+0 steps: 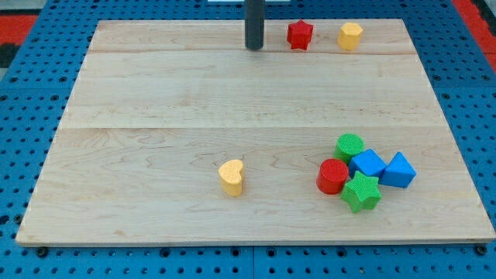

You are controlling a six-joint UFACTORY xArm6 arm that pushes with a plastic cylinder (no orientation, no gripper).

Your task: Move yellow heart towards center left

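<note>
The yellow heart (232, 177) lies on the wooden board (155, 101), below the middle and slightly left of centre. My tip (254, 47) is at the view's top, near the board's far edge, far above the heart and not touching any block. A red star (300, 34) sits just right of the tip, apart from it.
A yellow hexagon (350, 36) sits right of the red star at the top. A cluster at the lower right holds a green cylinder (349, 146), a red cylinder (333, 176), a green star (361, 192) and two blue blocks (367, 163) (398, 170).
</note>
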